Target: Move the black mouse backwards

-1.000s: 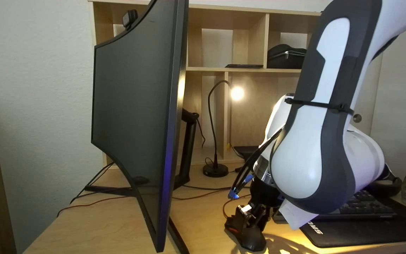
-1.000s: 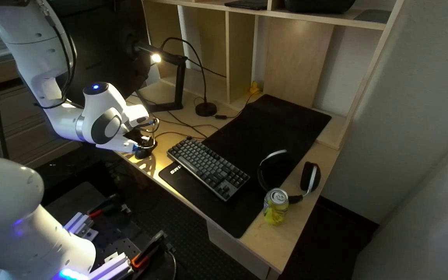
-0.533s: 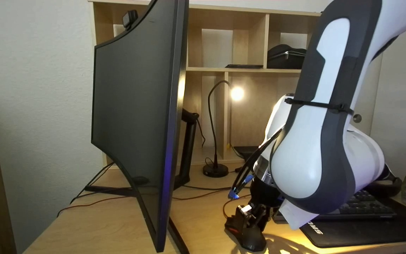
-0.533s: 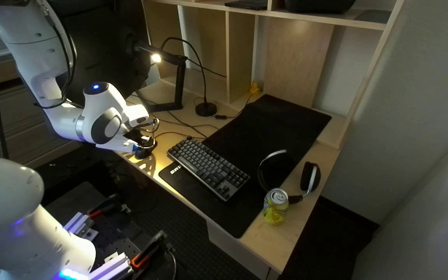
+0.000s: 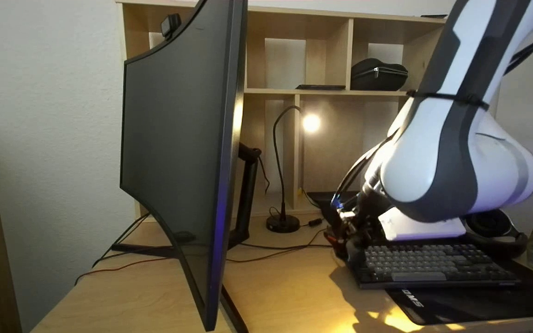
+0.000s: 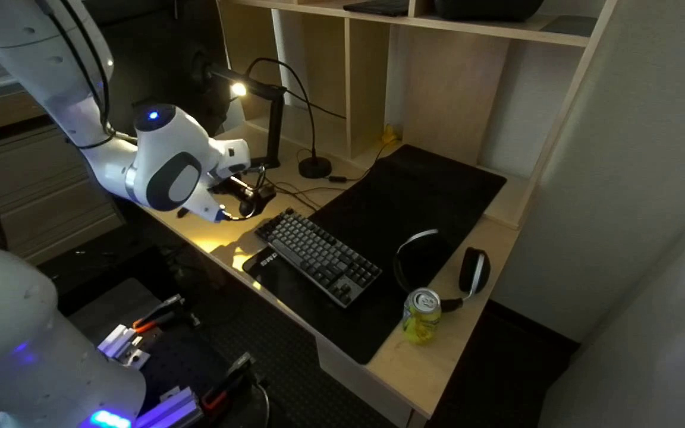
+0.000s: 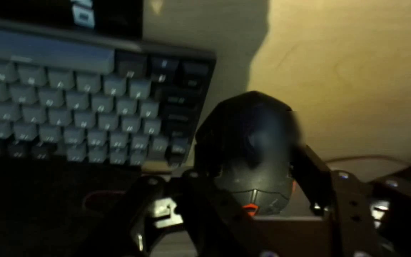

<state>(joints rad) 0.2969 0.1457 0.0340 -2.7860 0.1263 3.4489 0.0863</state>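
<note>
The black mouse point(image 7: 259, 182) sits between the fingers in the wrist view, with an orange-red mark at its lower end. My gripper point(image 7: 252, 153) is shut on it, one finger point(image 7: 319, 178) against each side. In an exterior view the mouse point(image 6: 264, 199) is a dark shape under the gripper point(image 6: 248, 196), beside the keyboard's end. In an exterior view the mouse point(image 5: 334, 240) is partly hidden by the gripper point(image 5: 352, 226) and shows a red spot. I cannot tell whether it touches the desk.
The keyboard point(image 6: 321, 252) lies right beside the mouse, on a black mat point(image 6: 402, 190). Headphones point(image 6: 474, 273) and a yellow can point(image 6: 421, 316) stand past the keyboard. The monitor point(image 5: 178, 129), desk lamp point(image 5: 283, 224) and cables point(image 5: 275, 253) are on the mouse's other side and behind.
The gripper has moved with the mouse from near the desk's front edge toward the shelves, past the keyboard's near corner. The arm has swung along with it. The keyboard, can and headphones stay put.
</note>
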